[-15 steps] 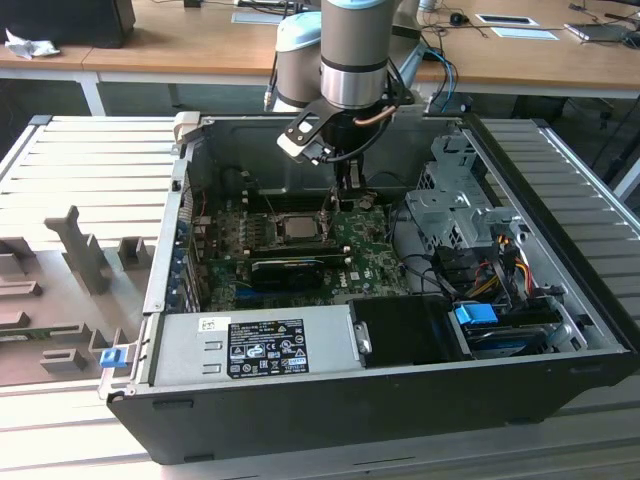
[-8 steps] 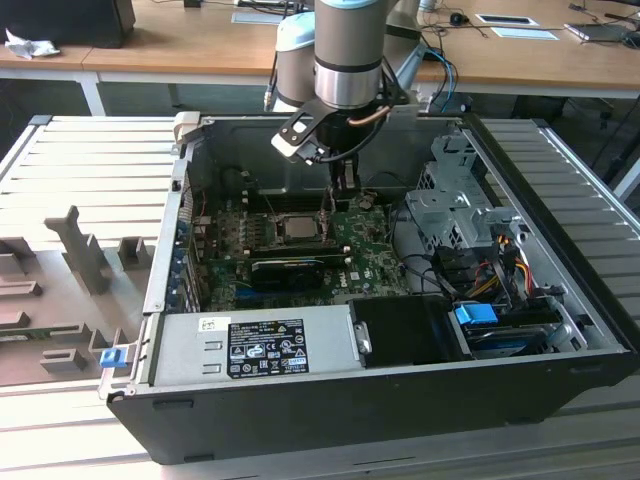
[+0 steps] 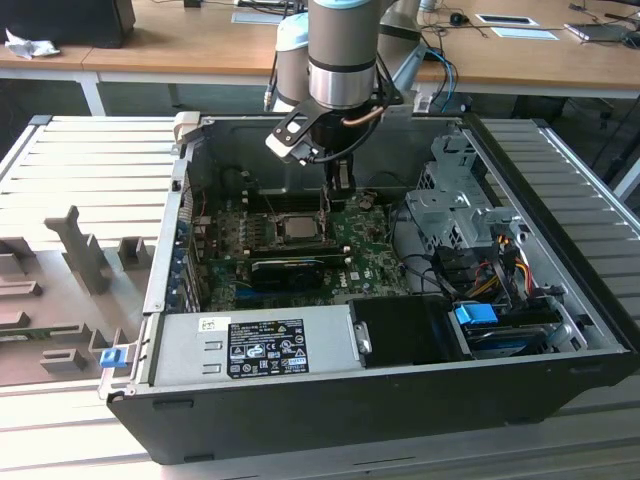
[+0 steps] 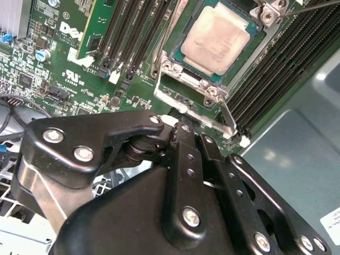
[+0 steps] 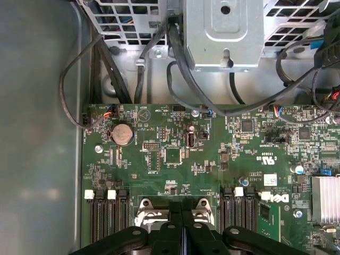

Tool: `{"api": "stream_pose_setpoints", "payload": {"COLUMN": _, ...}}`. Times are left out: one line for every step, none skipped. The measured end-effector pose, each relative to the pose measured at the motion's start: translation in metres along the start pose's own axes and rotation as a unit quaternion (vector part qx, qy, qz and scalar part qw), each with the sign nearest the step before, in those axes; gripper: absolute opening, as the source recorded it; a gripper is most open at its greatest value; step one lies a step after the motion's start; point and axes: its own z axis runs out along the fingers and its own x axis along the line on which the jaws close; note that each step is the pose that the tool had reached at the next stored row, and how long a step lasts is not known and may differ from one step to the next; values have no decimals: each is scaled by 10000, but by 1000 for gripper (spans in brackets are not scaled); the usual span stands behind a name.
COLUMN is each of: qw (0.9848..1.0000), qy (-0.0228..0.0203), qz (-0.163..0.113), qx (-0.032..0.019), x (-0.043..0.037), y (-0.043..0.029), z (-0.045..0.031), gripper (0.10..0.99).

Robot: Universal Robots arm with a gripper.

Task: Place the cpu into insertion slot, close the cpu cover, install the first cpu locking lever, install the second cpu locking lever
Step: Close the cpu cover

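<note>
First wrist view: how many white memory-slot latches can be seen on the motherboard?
4 white latches: two at the slots nearer the coin cell battery, two nearer the finned heatsink. The claw may hide others.

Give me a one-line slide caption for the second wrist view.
Chip seated inside its metal frame on the green board, with the end effector close to the frame's edge.

green board (image 5: 207, 175): white print (image 5: 280, 198) | power supply (image 3: 190, 352): label (image 3: 268, 347), seemingly unreadable
</note>
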Motion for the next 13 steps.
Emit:
{"api": "stream_pose_setpoints", "payload": {"qw": 10000, "qy": 0, "qz": 0, "qx": 0, "x": 0, "y": -8, "z": 0, "gripper": 106}}
{"api": "stream_pose_setpoints", "payload": {"qw": 10000, "qy": 0, "qz": 0, "qx": 0, "x": 0, "y": -13, "z": -1, "gripper": 106}}
{"api": "stream_pose_setpoints", "payload": {"qw": 10000, "qy": 0, "qz": 0, "qx": 0, "x": 0, "y": -20, "z": -1, "gripper": 106}}
{"api": "stream_pose_setpoints", "payload": {"qw": 10000, "qy": 1, "qz": 0, "qx": 0, "x": 0, "y": -28, "z": -1, "gripper": 106}}
{"api": "stream_pose_setpoints", "payload": {"qw": 10000, "qy": 0, "qz": 0, "qx": 0, "x": 0, "y": -34, "z": -2, "gripper": 106}}
{"api": "stream_pose_setpoints", "payload": {"qw": 10000, "qy": 0, "qz": 0, "qx": 0, "x": 0, "y": -40, "z": -2, "gripper": 106}}
{"api": "stream_pose_setpoints", "payload": {"qw": 10000, "qy": 0, "qz": 0, "qx": 0, "x": 0, "y": -43, "z": -3, "gripper": 106}}
{"api": "stream_pose_setpoints", "payload": {"qw": 10000, "qy": 0, "qz": 0, "qx": 0, "x": 0, "y": -45, "z": -3, "gripper": 106}}
{"api": "stream_pose_setpoints", "payload": {"qw": 10000, "qy": 0, "qz": 0, "qx": 0, "x": 0, "y": -48, "z": -3, "gripper": 106}}
{"api": "stream_pose_setpoints", "payload": {"qw": 10000, "qy": 0, "qz": 0, "qx": 0, "x": 0, "y": -50, "z": -3, "gripper": 106}}
{"api": "stream_pose_setpoints", "payload": {"qw": 10000, "qy": 0, "qz": 0, "qx": 0, "x": 0, "y": -54, "z": -3, "gripper": 106}}
{"api": "stream_pose_setpoints", "payload": {"qw": 10000, "qy": 0, "qz": 0, "qx": 0, "x": 0, "y": -58, "z": -3, "gripper": 106}}
{"api": "stream_pose_setpoints", "payload": {"qw": 10000, "qy": 0, "qz": 0, "qx": 0, "x": 0, "y": -61, "z": -3, "gripper": 106}}
